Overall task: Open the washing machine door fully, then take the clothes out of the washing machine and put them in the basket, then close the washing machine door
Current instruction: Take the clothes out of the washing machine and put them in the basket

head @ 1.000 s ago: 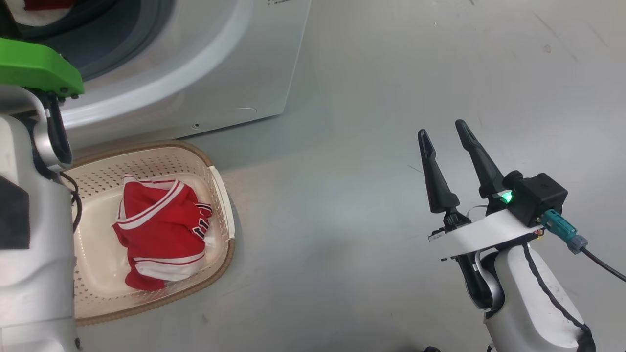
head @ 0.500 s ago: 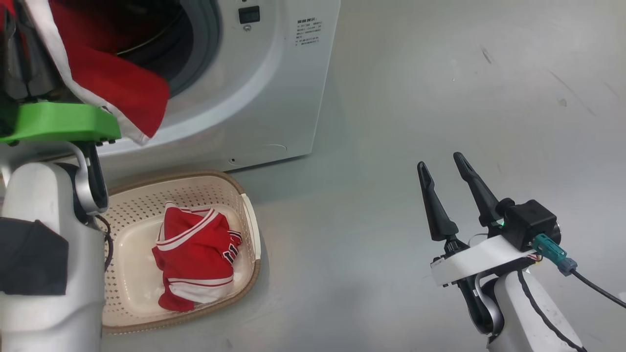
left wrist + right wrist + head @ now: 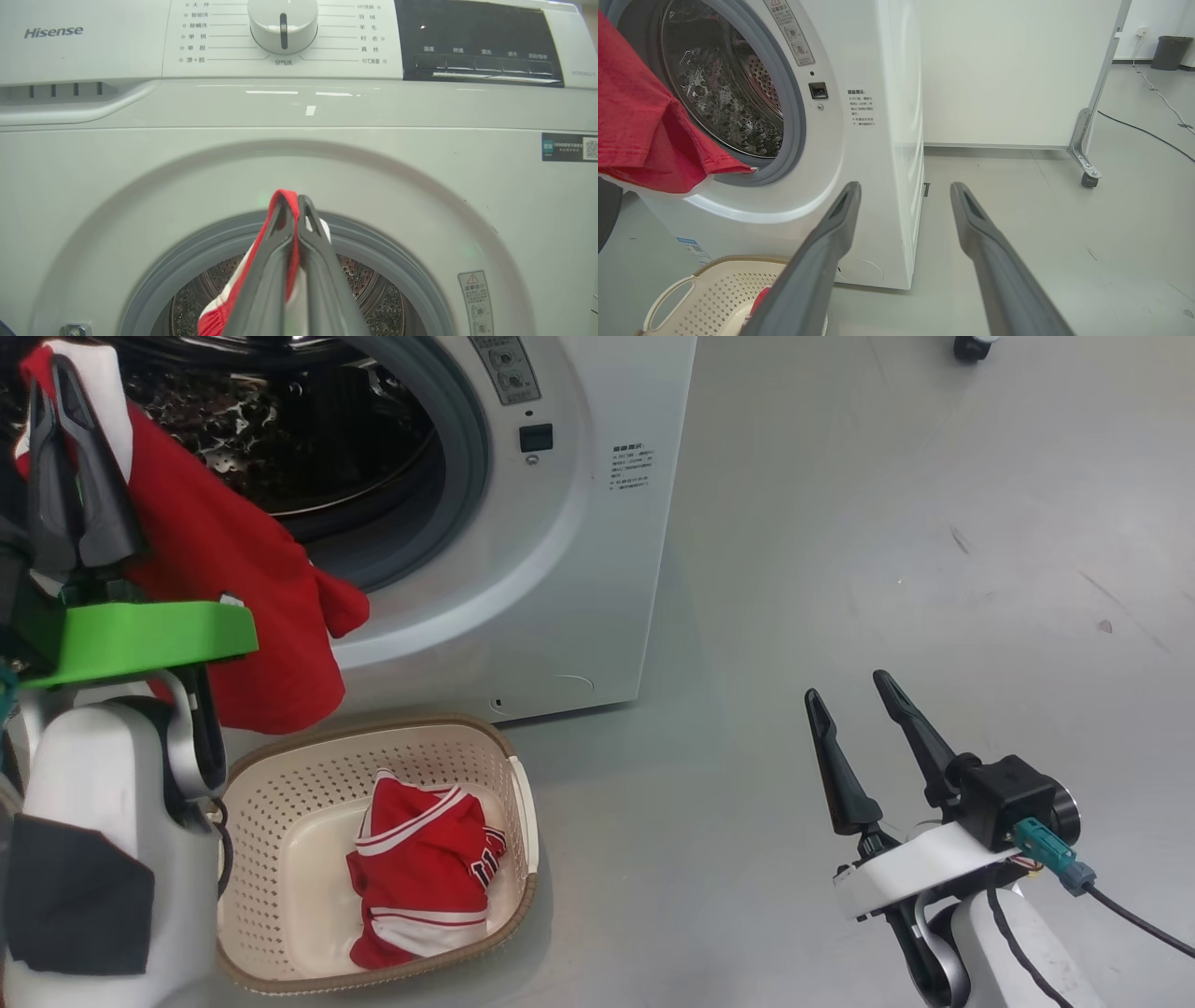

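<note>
My left fingers (image 3: 70,457) are pinched tight on a red jersey (image 3: 224,579), which hangs before the washing machine's (image 3: 597,569) open drum, hem near the basket (image 3: 373,728) rim. Another red jersey (image 3: 420,859) lies bunched inside the basket. My right fingers (image 3: 826,737) stand spread, empty, well apart.

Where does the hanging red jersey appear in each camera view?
Head view: the hanging red jersey is upper left, in front of the washing machine.
Left wrist view: jersey at bottom centre, clamped in the left gripper.
Right wrist view: jersey at left edge.
Shared landmark: the grey drum seal.
</note>
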Available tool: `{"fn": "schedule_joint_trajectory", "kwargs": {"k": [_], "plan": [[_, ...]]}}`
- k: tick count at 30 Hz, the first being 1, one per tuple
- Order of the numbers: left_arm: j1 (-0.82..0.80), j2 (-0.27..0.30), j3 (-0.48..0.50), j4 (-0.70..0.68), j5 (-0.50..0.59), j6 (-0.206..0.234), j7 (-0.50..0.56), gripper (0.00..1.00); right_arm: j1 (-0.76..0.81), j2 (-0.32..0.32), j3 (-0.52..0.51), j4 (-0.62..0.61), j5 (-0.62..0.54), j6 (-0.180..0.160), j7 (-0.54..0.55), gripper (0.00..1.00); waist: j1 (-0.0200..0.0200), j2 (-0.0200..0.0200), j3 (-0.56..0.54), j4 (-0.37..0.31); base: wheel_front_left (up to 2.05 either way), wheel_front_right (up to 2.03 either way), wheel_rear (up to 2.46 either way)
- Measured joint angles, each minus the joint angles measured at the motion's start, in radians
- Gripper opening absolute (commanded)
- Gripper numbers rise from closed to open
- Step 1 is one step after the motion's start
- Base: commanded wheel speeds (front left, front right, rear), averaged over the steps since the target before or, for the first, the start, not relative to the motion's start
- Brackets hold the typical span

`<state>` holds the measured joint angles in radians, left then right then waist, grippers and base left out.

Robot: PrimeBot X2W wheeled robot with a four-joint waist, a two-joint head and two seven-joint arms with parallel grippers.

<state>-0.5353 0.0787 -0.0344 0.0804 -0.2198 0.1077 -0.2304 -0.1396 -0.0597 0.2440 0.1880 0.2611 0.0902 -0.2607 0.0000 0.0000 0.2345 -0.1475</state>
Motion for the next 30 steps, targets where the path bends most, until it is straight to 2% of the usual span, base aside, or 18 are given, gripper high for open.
{"fn": "schedule_joint_trajectory", "kwargs": {"k": [15, 30], "plan": [[0.112, -0.006, -0.012, -0.194, 0.03, 0.001, 0.002, 0.0, 0.033, -0.001, 0.023, -0.006, -0.019, 0.001, 0.0, 1.0, 0.0, 0.0, -0.054, 0.05, 0.0, 0.0, 0.0], [0.248, -0.026, -0.014, -0.287, 0.025, 0.003, 0.04, 0.0, 0.049, -0.001, 0.018, -0.034, -0.019, 0.005, 0.0, 1.0, 0.0, 0.0, -0.019, 0.056, 0.0, 0.0, 0.0]]}}
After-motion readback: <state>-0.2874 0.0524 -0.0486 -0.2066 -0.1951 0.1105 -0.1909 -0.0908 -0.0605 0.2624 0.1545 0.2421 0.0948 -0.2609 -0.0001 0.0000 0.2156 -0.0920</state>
